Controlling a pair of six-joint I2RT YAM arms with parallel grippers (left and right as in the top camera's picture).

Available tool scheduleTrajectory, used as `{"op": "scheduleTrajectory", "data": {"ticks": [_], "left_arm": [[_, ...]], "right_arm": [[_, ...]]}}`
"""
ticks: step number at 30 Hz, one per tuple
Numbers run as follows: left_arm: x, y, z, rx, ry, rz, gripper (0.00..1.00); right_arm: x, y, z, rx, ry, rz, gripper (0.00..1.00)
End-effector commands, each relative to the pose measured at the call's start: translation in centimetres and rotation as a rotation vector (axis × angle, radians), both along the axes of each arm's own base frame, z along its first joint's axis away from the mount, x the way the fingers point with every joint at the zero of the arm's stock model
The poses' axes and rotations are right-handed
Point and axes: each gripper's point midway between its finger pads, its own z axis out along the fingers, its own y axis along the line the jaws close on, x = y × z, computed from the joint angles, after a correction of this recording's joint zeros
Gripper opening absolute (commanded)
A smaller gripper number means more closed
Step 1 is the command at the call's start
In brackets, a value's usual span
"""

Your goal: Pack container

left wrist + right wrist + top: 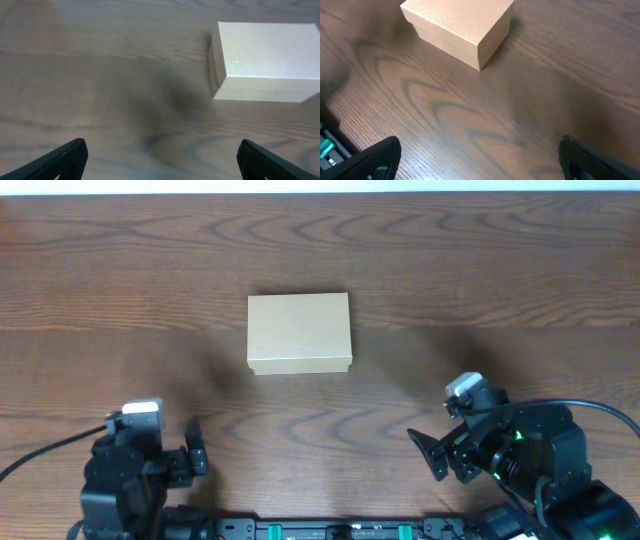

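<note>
The container [299, 332] is a small tan cardboard box with its lid shut, resting on the wooden table at centre. It also shows at the upper right of the left wrist view [265, 60] and at the top of the right wrist view [460, 27]. My left gripper [192, 450] is open and empty at the front left, well short of the box; in its own view its fingers [160, 157] are spread wide. My right gripper [428, 452] is open and empty at the front right, its fingers [480, 155] also spread wide.
The brown wood-grain table [500, 280] stretches on all sides of the box. A black rail with green parts [330, 530] runs along the front edge between the two arm bases. A cable [600, 412] loops off the right arm.
</note>
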Motion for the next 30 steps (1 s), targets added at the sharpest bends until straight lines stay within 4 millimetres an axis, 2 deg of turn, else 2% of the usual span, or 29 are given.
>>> {"op": "scheduleTrajectory", "data": {"ticks": [1, 11, 30], "left_arm": [[0.5, 0.4, -0.9, 0.083, -0.017, -0.027, 0.95], [0.8, 0.8, -4.2, 0.08, -0.095, -0.005, 0.95], [2.0, 1.4, -10.0, 0.079, -0.118, 0.038, 0.95]], "right_arm": [[0.0, -0.1, -0.1, -0.006, -0.004, 0.004, 0.99], [0.0, -0.1, -0.1, -0.006, -0.004, 0.004, 0.99], [0.0, -0.1, -0.1, -0.006, -0.004, 0.004, 0.99]]}}
